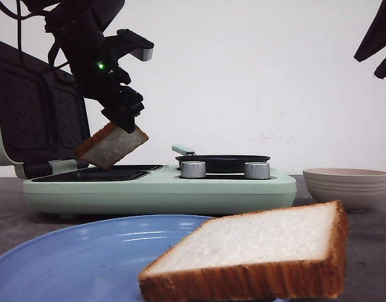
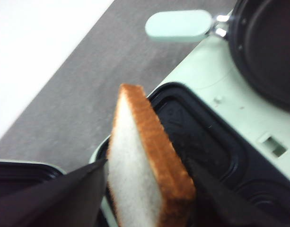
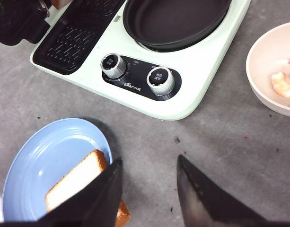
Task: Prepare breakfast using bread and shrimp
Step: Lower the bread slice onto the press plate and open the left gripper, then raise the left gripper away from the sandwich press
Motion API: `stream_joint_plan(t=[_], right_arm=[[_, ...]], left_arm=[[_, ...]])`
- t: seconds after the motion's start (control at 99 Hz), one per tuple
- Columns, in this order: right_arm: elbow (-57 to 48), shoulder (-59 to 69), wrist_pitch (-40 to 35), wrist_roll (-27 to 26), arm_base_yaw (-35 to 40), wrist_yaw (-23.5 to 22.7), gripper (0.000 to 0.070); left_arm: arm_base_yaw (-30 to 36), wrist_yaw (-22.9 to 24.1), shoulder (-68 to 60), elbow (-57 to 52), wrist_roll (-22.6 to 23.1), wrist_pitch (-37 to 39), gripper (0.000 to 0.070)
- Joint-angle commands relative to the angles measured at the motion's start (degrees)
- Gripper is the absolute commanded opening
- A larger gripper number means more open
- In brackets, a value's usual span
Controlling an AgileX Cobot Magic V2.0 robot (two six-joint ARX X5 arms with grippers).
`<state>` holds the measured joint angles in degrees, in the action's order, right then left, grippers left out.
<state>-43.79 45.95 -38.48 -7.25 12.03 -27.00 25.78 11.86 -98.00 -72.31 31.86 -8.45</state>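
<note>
Left end effector (image 1: 120,119) clamped on bread slice (image 1: 111,145) above sandwich plate (image 1: 101,173); right end effector (image 3: 147,189) wide over worktop (image 3: 220,142); second slice (image 1: 255,251) on blue plate (image 1: 85,251)

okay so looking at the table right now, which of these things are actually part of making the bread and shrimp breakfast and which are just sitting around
Part of the job:
- bread slice held in the left end effector
- second bread slice on the blue plate
- shrimp in the bowl
- breakfast maker with open grill plate

Just there:
- black pan
- two knobs
</note>
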Motion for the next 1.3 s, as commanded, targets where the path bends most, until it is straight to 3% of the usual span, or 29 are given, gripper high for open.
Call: stream_joint_plan(t=[0.0,0.283,0.717,0.858,1.292], right_arm=[[-0.81,0.33,0.28,0.81,0.17,-0.02,0.0215],[-0.81,0.33,0.28,0.81,0.17,-0.02,0.0215],[-0.81,0.33,0.28,0.81,0.15,0.02,0.0215],[-0.81,0.33,0.28,0.83,0.15,0.02,0.0215],[-0.81,0.33,0.76,0.81,0.15,0.02,0.0215]], left_arm=[[0.2,-0.57,-1.38,-1.51,-2.25,0.31,0.0318],[0.11,-4.61,-1.53,-1.51,-2.99,0.33,0.0317],[0.11,-4.46,-3.72,-1.77,-3.06,2.84,0.0314],[0.24,-3.91,-3.43,-4.7,-6.08,1.88,0.0314],[0.22,-3.98,-0.15,-21.9,-19.06,-20.28,0.0312]])
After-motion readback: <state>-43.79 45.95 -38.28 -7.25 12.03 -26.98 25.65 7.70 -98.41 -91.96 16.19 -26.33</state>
